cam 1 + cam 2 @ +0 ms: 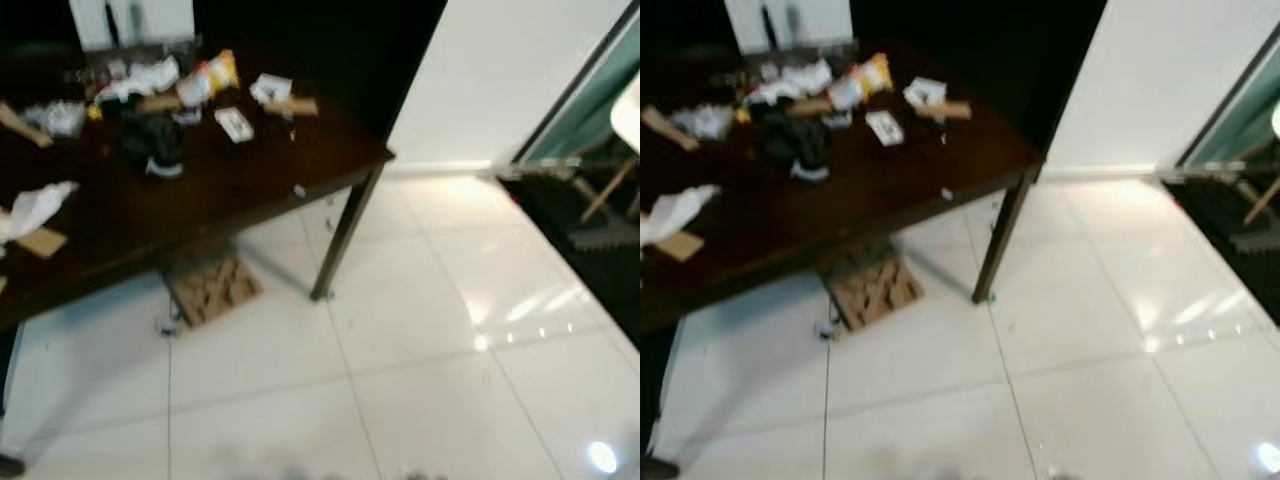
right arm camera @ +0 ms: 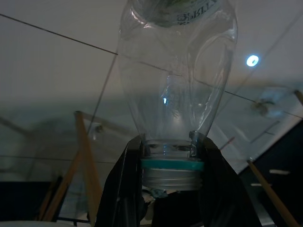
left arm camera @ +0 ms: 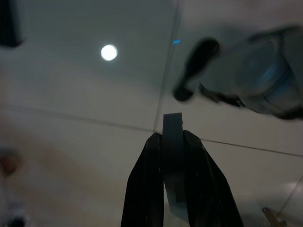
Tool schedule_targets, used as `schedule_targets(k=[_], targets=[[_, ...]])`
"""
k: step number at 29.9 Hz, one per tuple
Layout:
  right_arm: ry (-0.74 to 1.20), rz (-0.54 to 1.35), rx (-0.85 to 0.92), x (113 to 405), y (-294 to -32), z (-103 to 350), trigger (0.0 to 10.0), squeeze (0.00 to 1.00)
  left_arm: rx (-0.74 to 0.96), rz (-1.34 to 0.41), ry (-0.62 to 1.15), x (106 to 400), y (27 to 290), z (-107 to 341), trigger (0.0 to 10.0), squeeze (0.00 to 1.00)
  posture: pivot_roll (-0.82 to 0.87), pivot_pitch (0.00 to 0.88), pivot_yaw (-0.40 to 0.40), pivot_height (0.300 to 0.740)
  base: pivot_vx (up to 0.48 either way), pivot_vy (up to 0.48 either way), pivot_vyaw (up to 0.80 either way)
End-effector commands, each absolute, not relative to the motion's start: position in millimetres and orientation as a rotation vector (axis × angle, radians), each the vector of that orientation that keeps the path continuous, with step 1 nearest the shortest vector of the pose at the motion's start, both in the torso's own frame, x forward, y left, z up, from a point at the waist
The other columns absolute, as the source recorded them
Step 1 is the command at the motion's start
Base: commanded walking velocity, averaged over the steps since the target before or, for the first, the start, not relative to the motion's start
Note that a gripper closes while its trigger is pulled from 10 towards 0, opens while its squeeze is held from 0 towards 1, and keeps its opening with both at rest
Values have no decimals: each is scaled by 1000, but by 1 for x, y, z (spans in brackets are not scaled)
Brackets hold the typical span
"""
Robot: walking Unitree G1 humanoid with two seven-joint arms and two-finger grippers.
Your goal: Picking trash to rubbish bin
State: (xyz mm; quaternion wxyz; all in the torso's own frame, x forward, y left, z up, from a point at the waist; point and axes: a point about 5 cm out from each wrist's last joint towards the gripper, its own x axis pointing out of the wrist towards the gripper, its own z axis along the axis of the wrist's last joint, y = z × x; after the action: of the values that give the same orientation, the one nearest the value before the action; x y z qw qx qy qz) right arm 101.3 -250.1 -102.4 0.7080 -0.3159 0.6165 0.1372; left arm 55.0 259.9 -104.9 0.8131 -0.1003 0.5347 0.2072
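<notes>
While the head camera looks down across a room with a white tiled floor (image 1: 420, 400), the left eye view is blurred but shows a dark wooden desk (image 1: 230, 190) at the upper left, its top strewn with trash: a crumpled white paper (image 1: 35, 207) near the left edge, a yellow and orange snack packet (image 1: 208, 76) toward the back, a small white card (image 1: 234, 124), and a black lump (image 1: 152, 143) that cannot be identified. Under the desk, on the tiles, lies a piece of brown cardboard (image 1: 213, 288) with dark cut-outs, just beside the desk leg (image 1: 345, 235).

From the right eye the same desk (image 1: 890, 190) and litter appear, with the cardboard (image 1: 875, 290) again on the floor below it and a white wall (image 1: 1160, 80) behind.

Along the left wrist, the left tool (image 3: 173, 142) points at pale tiles; its two black fingers lie close together, pinched on a thin dark flat piece (image 3: 173, 130) whose nature is unclear. Beyond it sits a blurred grey and blue object (image 3: 265, 80).

Along the right wrist, the right tool (image 2: 173, 163) grips a clear plastic bottle (image 2: 177, 71) by its neck, the fingers clamped on either side just above the teal ring and clear threaded mouth. This bottle looks dented and empty, its body extending away from the tool over the tiles, with thin wooden legs (image 2: 87, 170) nearby.
</notes>
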Motion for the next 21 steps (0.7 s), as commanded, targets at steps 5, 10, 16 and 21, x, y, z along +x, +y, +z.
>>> schedule_targets(k=[5,10,16,21], targets=[[1368,368,-743,97,-247,-104,10000,0,-249,374,1123,66,239,-109,10000,0,293,71,-140,740,0,0,-788],[1353,376,-754,100,-245,-104,10000,0,-173,303,1111,84,236,-107,10000,0,296,30,-119,740,0,0,-788],[1317,378,-722,103,-238,-105,10000,0,-33,173,1067,117,229,-101,10000,0,289,10,-86,740,0,0,-788],[1316,391,-698,104,-233,-106,10000,0,-18,91,1011,140,214,-96,10000,0,288,13,-58,740,0,0,-788]])
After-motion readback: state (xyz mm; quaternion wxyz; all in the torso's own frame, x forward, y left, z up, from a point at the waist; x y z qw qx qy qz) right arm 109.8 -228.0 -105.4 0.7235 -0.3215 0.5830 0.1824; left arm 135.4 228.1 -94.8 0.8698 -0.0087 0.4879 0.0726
